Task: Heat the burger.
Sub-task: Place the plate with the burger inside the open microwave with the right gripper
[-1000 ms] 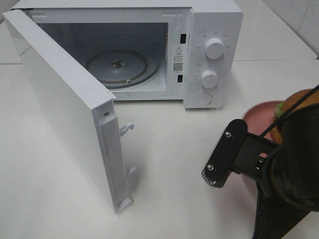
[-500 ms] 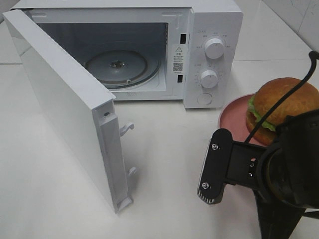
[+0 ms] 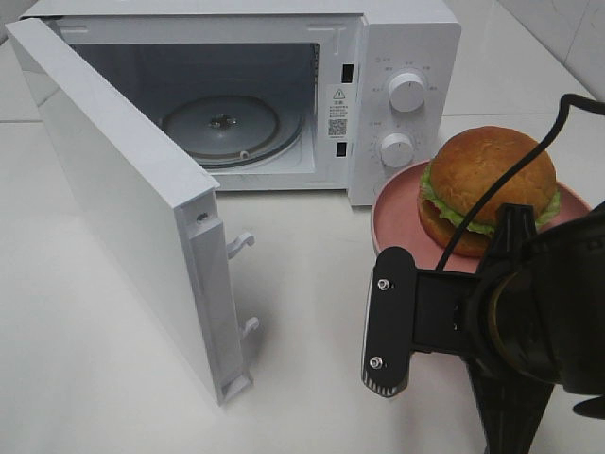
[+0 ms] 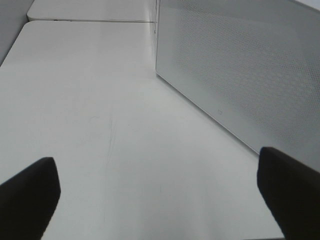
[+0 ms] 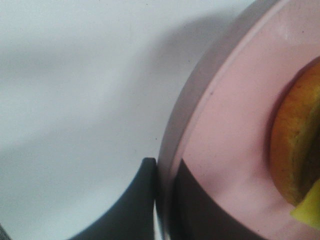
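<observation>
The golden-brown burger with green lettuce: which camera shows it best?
The exterior high view: the whole golden-brown burger shows there on its pink plate. The right wrist view catches only a sliver of bun; the left wrist view shows none.

Bright, even light floods the white table [image 3: 312, 284]; the microwave door [image 3: 123, 189] throws a faint, soft shadow. The right wrist view is blurred at close range; the left tool [image 4: 160, 187] shows as dark, unfocused shapes.

White table [image 3: 312, 284], white microwave [image 3: 378, 43] standing on it toward the back, door [image 3: 123, 218] swung open
</observation>
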Tool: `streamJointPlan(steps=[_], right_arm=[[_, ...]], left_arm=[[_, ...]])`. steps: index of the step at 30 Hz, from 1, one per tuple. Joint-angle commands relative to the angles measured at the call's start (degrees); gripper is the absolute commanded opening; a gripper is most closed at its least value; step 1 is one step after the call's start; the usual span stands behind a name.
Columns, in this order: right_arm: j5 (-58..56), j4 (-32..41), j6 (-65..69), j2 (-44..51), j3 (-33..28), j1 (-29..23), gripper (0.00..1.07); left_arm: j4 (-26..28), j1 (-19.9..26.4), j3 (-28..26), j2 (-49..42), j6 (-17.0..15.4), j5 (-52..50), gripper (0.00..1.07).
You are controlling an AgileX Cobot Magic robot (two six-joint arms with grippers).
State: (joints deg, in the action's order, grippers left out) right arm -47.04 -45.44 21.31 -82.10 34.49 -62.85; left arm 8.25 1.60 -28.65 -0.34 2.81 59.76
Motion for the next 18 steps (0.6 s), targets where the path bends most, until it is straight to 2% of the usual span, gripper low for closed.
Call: streamJointPlan(steps=[1,7,11,18], right_arm=[[-0.3,-3.8,-0.6,0.7,-0.1,-0.3,0.0],[1.1,-4.0,-4.9,0.7,-0.1,0.9,0.0],[4.9,-3.9,-11.2,0.7,-0.1,4.9,0.0],[10.1,-3.9,-17.0,0.7,-0.1,7.9,0.0]], left_arm=[[0.4,0.1,0.2,-0.4,-0.3,-0.4,1.0],[0.4,0.1,0.2,-0.4,-0.3,-0.4,1.0],[0.4,0.1,0.2,-0.4,-0.3,-0.4,1.0],[0.4,0.1,0.2,-0.4,-0.3,-0.4,1.0]])
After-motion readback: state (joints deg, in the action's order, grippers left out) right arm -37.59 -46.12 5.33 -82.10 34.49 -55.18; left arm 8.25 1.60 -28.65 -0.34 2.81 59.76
